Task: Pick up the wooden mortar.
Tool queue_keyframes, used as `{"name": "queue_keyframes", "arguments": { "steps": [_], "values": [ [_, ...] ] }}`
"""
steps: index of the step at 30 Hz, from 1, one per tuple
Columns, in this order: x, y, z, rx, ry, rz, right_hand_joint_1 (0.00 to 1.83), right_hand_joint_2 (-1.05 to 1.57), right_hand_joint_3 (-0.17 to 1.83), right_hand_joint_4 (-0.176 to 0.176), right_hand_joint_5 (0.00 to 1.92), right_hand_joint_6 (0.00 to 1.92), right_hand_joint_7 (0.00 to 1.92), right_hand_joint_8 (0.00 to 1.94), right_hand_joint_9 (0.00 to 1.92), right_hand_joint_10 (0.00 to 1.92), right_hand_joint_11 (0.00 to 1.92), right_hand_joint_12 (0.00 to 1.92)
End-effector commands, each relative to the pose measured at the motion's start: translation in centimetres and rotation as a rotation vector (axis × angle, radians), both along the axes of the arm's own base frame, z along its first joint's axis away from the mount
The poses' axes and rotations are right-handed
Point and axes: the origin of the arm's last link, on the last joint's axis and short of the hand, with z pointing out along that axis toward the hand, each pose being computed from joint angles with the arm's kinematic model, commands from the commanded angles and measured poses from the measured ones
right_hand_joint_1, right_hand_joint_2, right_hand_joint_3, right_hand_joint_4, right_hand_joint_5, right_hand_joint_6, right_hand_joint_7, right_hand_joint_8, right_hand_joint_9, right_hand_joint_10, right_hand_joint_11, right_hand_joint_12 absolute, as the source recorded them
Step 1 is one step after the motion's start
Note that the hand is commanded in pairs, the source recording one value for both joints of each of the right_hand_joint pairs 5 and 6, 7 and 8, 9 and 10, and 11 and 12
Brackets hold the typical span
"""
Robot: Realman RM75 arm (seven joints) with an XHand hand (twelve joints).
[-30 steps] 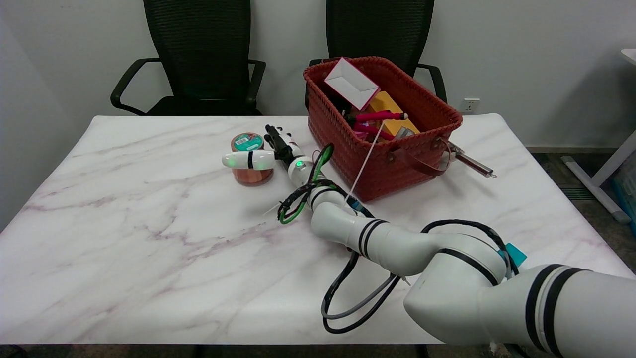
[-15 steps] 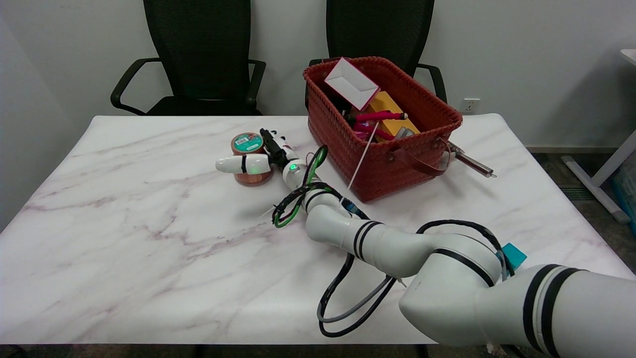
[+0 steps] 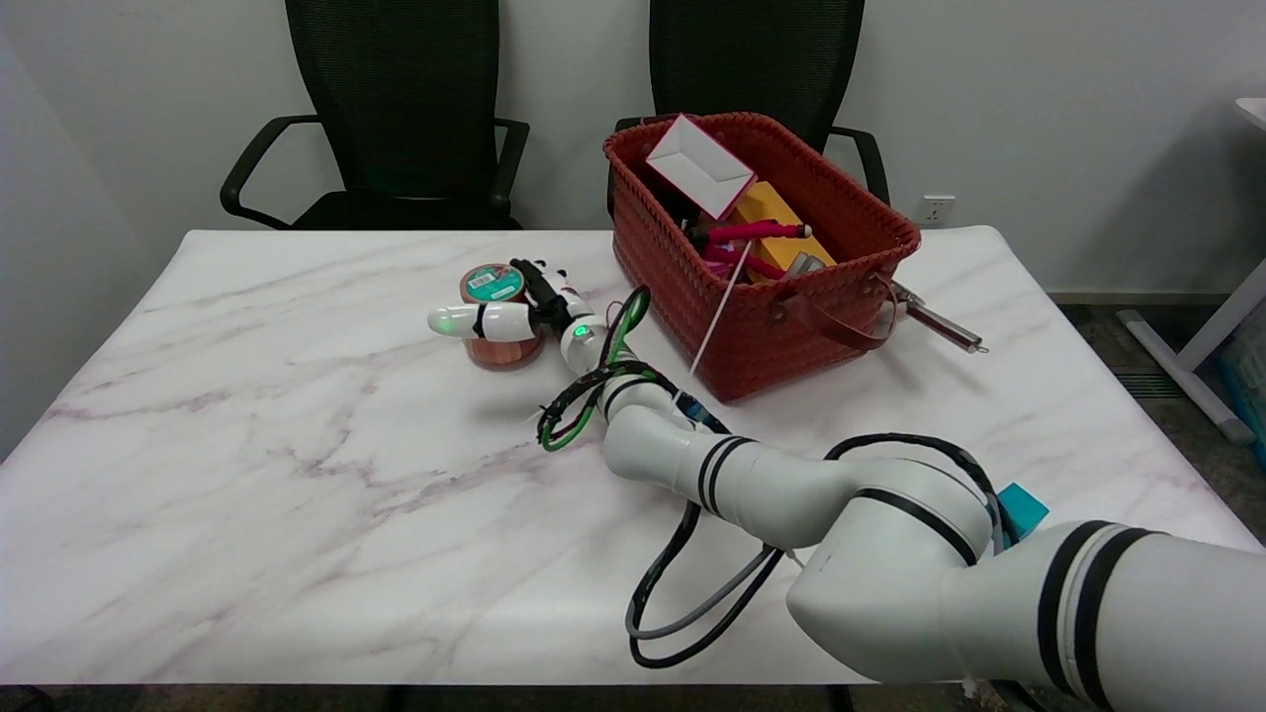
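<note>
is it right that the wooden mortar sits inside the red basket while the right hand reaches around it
Not quite. The head view shows the wooden mortar standing on the marble table, to the left of the red basket, not inside it. The rest holds: the right hand does reach around it.

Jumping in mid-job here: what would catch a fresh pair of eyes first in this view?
The big white right arm sweeping in from the lower right, its right hand wrapped around the wooden mortar near the table's middle back. Next, the red woven basket to the mortar's right, stuffed with a white box and other items. Two black chairs stand behind the marble table.
</note>
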Motion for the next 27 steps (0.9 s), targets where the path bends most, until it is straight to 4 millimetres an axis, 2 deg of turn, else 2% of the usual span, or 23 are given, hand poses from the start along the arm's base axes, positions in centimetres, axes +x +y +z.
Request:
{"name": "queue_keyframes", "arguments": {
  "steps": [1,5,7,11,14,19,23,27],
  "values": [
    [0.0,-0.1,-0.3,0.002,0.043,-0.014,0.96,0.38,-0.13,0.0,0.13,0.13,0.26,0.26,0.14,0.14,0.0,0.0],
    [0.0,-0.1,-0.3,0.001,0.05,-0.02,0.97,0.38,-0.15,0.0,0.16,0.16,0.43,0.43,0.26,0.26,0.0,0.0],
    [0.0,-0.1,-0.4,0.001,0.047,-0.02,0.98,0.39,-0.16,0.0,0.19,0.19,0.59,0.59,0.31,0.31,0.0,0.0],
    [-0.1,-0.1,-0.4,0.004,0.047,-0.024,1.0,0.41,-0.17,0.0,0.22,0.22,0.73,0.73,0.37,0.37,0.0,0.0],
    [-0.2,-0.1,-0.5,0.009,0.047,-0.029,1.0,0.42,-0.17,0.0,0.23,0.23,0.76,0.76,0.39,0.39,0.0,0.0],
    [-0.6,0.3,-0.8,0.031,0.059,-0.034,1.05,0.38,-0.09,0.0,0.19,0.19,0.73,0.73,0.38,0.38,0.0,0.0],
    [-1.2,0.8,-0.8,0.035,0.055,-0.036,1.08,0.25,0.05,0.0,0.14,0.14,0.47,0.47,0.34,0.34,0.0,0.0],
    [-1.5,1.1,-0.9,0.036,0.04,-0.033,1.1,0.18,0.09,0.0,0.13,0.13,0.38,0.38,0.26,0.26,0.0,0.0]
  ]
}}
